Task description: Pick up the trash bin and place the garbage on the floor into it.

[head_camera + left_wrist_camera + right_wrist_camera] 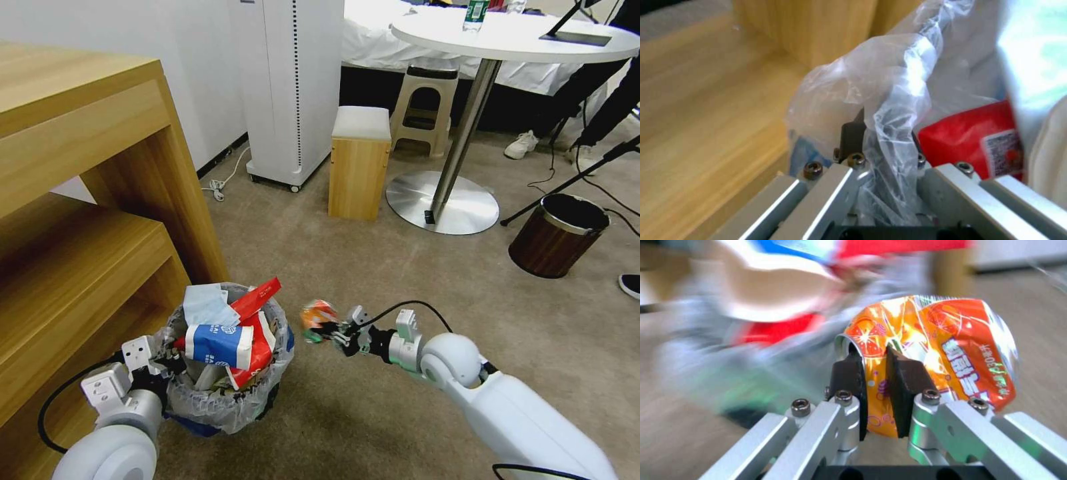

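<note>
R gripper (pixel 876 396) pinched on crushed orange drink can (pixel 933 353), just beside small round black bin w/ crinkly clear liner (pixel 230 400). L gripper (pixel 882 146) clamped on liner rim, bin near wooden shelf. Risk: bin heaped full, so can may roll off onto beige carpet (pixel 373 280).

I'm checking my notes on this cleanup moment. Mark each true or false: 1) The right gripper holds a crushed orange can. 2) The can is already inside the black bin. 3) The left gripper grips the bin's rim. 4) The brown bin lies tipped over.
1) True: the right gripper is shut on the crushed orange can.
2) False: it is beside the trash bin, still outside.
3) True: the left gripper pinches the bagged rim.
4) False: the brown bin stands upright.
</note>
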{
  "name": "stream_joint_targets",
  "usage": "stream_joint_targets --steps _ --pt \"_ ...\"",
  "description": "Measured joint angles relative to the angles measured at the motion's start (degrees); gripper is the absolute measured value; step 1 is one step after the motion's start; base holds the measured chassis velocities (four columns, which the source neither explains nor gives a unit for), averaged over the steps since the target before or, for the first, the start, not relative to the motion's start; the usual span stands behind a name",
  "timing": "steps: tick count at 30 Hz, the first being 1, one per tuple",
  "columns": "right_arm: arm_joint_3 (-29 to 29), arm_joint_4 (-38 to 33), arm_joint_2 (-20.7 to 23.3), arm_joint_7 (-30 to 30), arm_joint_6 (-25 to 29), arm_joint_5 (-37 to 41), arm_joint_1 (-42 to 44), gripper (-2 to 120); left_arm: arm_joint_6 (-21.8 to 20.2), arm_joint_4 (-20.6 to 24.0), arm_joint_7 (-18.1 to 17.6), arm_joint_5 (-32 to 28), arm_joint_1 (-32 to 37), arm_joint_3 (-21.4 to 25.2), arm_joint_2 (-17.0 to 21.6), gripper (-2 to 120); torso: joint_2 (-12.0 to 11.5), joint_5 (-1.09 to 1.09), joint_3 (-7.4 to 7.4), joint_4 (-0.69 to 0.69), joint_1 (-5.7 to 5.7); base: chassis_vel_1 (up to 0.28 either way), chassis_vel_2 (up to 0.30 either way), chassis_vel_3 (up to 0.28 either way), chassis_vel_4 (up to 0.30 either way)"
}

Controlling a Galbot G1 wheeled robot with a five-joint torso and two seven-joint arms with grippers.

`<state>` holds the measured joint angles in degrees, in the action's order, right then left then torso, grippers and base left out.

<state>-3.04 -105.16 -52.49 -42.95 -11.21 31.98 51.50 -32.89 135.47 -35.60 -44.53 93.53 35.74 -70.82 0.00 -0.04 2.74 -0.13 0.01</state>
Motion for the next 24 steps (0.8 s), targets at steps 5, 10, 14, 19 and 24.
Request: stream_joint_targets --steps 5,10,14,19,24 --pt "-0.52 -1.86 -0.37 -14.98 4.08 2.46 -2.35 10 -0.14 -0.1 0.37 -0.13 0.01 -1.22 -0.15 0 0.0 0.02 -0.01 0.02 0.0 0.0 0.0 0.0 0.0" --pt "-0.84 -0.34 -1.41 -19.73 4.44 4.22 -5.34 10 -0.13 -0.06 0.2 -0.12 0.14 -1.06 0.06 0 0.0 0.03 0.0 0.02 0.0 0.0 0.0 0.0 0.0" --pt "-1.7 1.1 -2.6 -19.36 4.5 7.31 -7.73 10 -0.13 0.2 0.19 -0.22 0.17 -0.82 0.35 0 0.0 0.04 0.0 0.01 0.0 0.0 0.0 0.0 0.0" --pt "-2.96 2.89 -4.54 -16.36 4.75 10.79 -9.69 10 -0.15 0.24 0.18 -0.03 0.28 -1.28 0.26 0 0.0 0.04 0.0 0.02 0.0 0.0 0.0 0.0 0.0" --pt "-4.83 5.7 -7.21 -10.8 3.97 11.93 -11.89 10 -0.17 0.72 0.18 0.5 0.8 -2.23 0.08 0 0.0 0.04 0.0 0.02 -0.01 0.0 0.0 0.0 0.0"
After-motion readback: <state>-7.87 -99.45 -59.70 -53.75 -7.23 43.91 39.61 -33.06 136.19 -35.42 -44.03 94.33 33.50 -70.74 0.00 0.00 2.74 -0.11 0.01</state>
